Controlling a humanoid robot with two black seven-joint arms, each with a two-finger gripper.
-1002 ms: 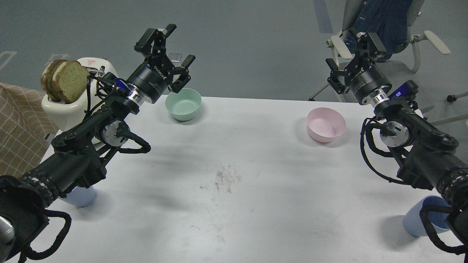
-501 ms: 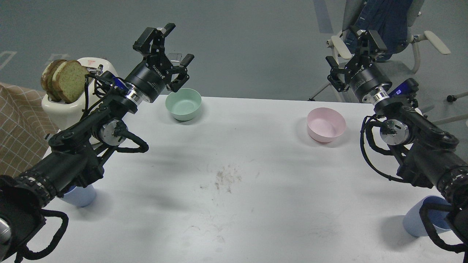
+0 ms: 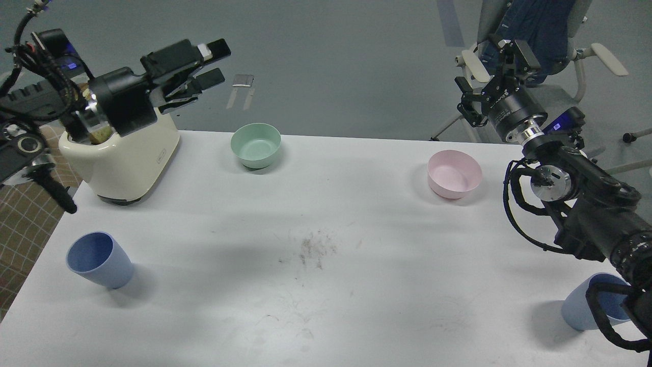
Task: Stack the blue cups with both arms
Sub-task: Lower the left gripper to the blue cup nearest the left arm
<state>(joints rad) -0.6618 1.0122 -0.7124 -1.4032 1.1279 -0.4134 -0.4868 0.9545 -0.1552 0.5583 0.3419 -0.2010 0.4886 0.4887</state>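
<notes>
Below both raised jaws, two blue cups stand apart on the counter [image 3: 326,204].
Left jaws [image 3: 206,63] spread wide open, empty, left cup [image 3: 98,260] far beneath; right jaws [image 3: 496,63] spread open, empty, right cup [image 3: 586,306] far beneath, behind cable.

Single head view, set high, facing forward and down over white table [image 3: 326,285]; grey floor [image 3: 331,61] beyond far edge.

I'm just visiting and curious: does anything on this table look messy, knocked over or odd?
Only a dark scuffed smudge mid-table stands out. Both blue cups and both bowls stand upright; nothing is spilled.
</notes>
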